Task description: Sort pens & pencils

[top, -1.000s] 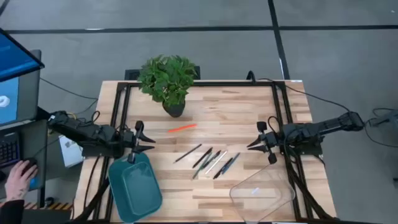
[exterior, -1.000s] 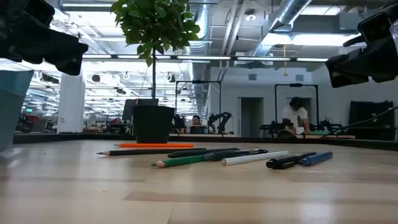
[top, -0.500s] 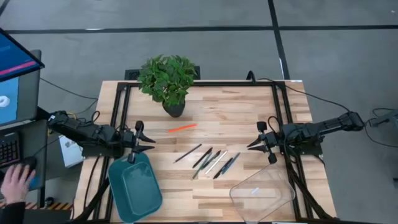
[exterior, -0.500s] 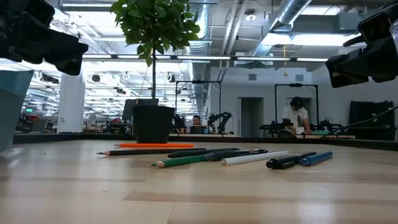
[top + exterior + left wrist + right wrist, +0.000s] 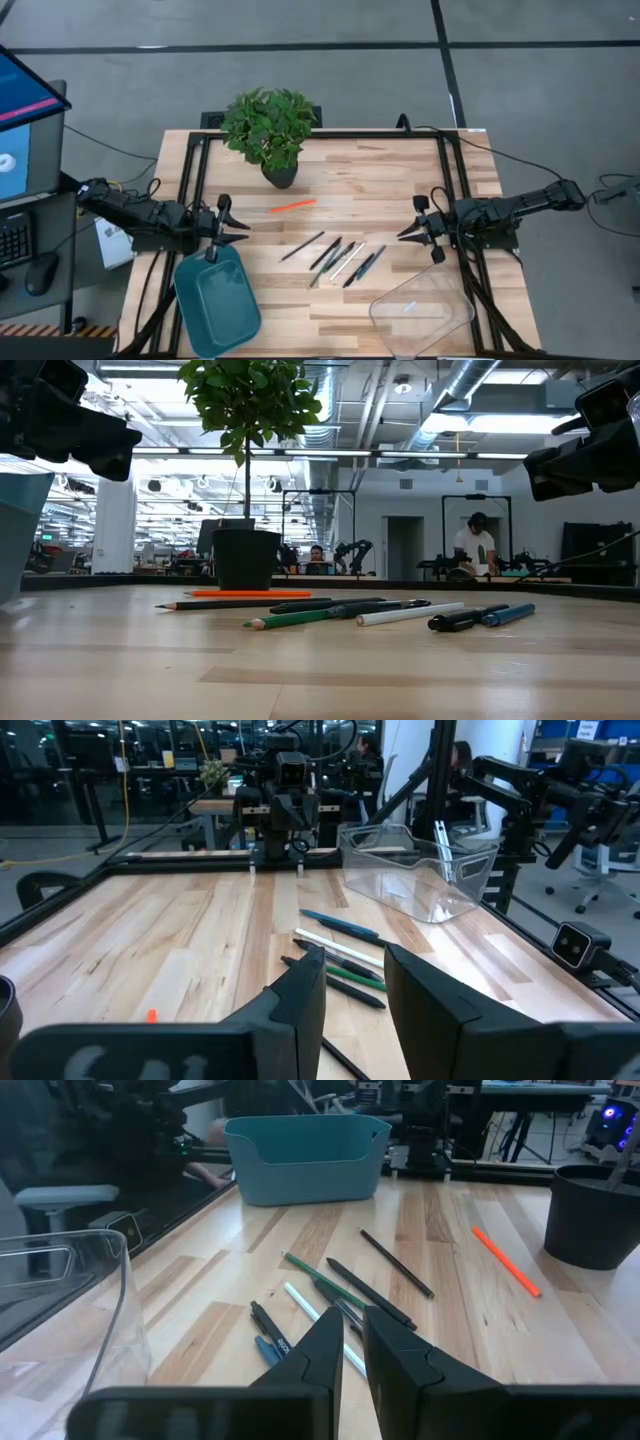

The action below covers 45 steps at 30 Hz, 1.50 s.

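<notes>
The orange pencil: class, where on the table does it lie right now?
In the high view the orange pencil lies alone on the bare wood, just below the potted plant and apart from the cluster of dark pens nearer the table's middle.
</notes>
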Available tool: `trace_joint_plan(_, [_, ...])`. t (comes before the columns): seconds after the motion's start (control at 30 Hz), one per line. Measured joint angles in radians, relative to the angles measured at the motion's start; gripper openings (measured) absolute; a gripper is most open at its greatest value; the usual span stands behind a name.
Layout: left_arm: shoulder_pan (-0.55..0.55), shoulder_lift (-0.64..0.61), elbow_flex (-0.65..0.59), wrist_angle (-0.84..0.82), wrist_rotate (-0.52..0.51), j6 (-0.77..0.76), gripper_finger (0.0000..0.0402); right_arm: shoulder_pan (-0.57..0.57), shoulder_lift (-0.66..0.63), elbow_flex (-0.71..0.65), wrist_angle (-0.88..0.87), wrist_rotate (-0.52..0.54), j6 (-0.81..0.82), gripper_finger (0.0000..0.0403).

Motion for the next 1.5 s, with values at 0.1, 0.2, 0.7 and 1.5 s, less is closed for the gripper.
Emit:
trace_joint_plan(0.1, [0.0, 0.0, 0.0, 0.0, 0.0, 0.0, 0.0098, 0.0, 0.0, 0.0, 0.0, 0.0, 0.0, 0.0066])
trace_joint_plan(0.2, [0.0, 0.0, 0.0, 0.0, 0.0, 0.0, 0.0098, 0.0, 0.0, 0.0, 0.0, 0.0, 0.0, 0.0066])
trace_joint_plan(0.7, [0.0, 0.0, 0.0, 0.0, 0.0, 0.0, 0.0098, 0.0, 0.0, 0.0, 0.0, 0.0, 0.0, 0.0066])
trace_joint_plan(1.5, [0.0, 0.0, 0.0, 0.006, -0.05, 0.123, 0.0098, 0.0, 0.0, 0.0, 0.0, 0.0, 0.0, 0.0066])
